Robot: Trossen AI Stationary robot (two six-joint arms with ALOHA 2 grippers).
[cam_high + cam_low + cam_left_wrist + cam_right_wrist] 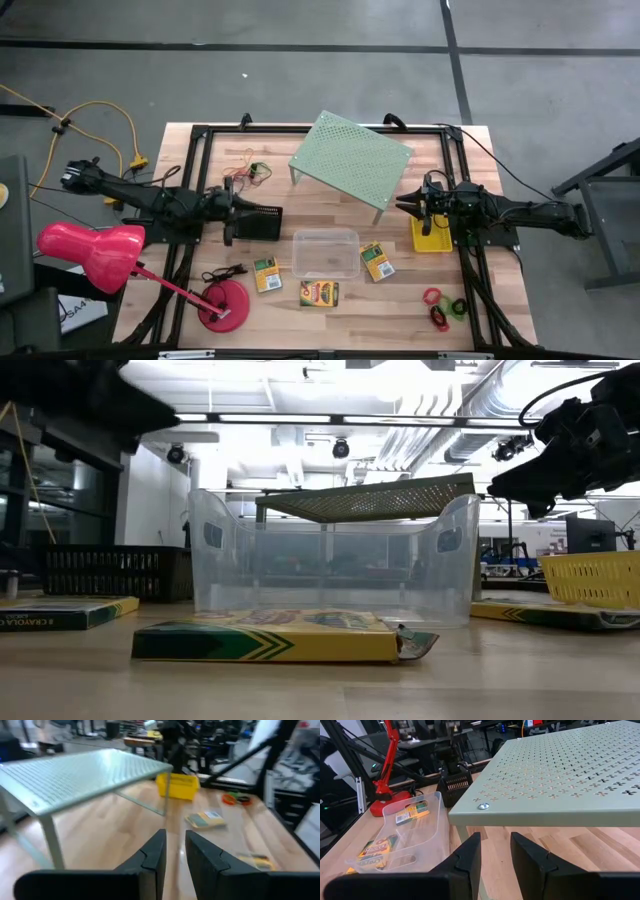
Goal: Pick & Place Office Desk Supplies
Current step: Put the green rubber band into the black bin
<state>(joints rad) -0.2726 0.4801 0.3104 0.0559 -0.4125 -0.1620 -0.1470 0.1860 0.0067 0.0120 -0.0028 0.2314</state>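
No item is being carried at this moment; the sorting step is judged not yet begun. The left gripper (232, 210) is being held above the small black mesh tray (262, 222), its fingers parted by a narrow gap and grasping nothing, as the left wrist view confirms. The right gripper (407, 208) is being held beside the small yellow plastic basket (428, 241), near a leg of the large pale green perforated metal shelf (352, 160); its fingers are likewise slightly parted and empty.

On the wooden tabletop (400, 310), three small green-and-yellow card boxes (319, 293) are lying flat around the clear plastic tub (326, 253), which is standing empty. The red, green and black little rings (443, 305) are lying together near the right front corner. Thin coloured wires are lying near the back, left of the shelf.

The next move is judged to call for one gripper being opened wider and lowered onto a single item, most likely a card box beside the tub. A flat box will demand a grip across its narrow edges.
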